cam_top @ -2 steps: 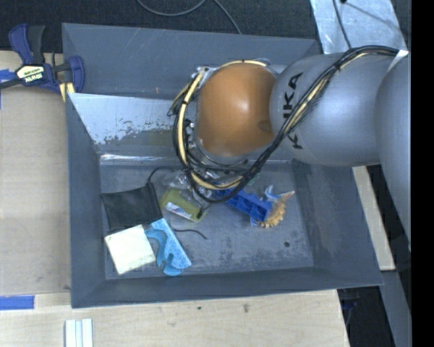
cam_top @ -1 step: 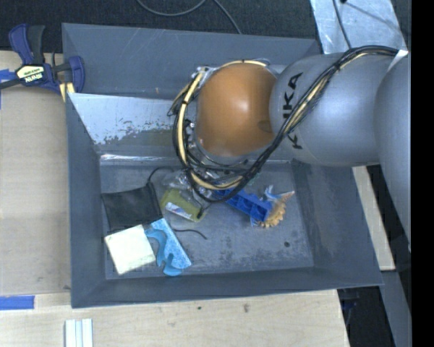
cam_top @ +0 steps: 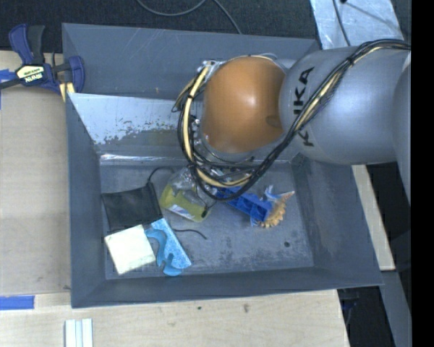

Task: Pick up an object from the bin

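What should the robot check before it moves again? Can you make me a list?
1. The gripper is over the yellowish see-through thing: ok.
2. Is something gripped already: cannot tell, the orange cover hides that.
3. The blue toy lies apart from the yellowish see-through thing: ok.
4. Is the black flat piece touching the yellowish thing: cannot tell.
5. The pale yellow block and the light blue piece lie away from the gripper: ok.
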`<state>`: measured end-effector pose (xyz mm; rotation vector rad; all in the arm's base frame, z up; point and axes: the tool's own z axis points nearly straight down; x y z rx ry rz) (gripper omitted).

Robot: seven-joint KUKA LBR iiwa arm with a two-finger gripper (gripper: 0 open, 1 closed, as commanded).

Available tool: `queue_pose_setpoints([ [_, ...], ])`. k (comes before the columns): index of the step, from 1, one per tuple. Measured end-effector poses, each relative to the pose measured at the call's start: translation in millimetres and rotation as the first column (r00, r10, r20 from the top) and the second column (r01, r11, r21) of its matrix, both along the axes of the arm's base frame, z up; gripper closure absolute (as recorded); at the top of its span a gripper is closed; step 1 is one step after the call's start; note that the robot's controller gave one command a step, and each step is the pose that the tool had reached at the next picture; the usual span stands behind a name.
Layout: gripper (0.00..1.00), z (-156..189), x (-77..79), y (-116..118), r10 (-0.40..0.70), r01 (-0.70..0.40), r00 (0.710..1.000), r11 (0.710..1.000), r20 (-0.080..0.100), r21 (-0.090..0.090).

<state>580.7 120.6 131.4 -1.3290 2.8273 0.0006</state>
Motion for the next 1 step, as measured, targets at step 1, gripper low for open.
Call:
queue_pose_setpoints([
  [1, 1.0, 58.4, 10.5, 5.5, -0.017, 0.017, 1.0, 1.0, 0.0, 0.001],
])
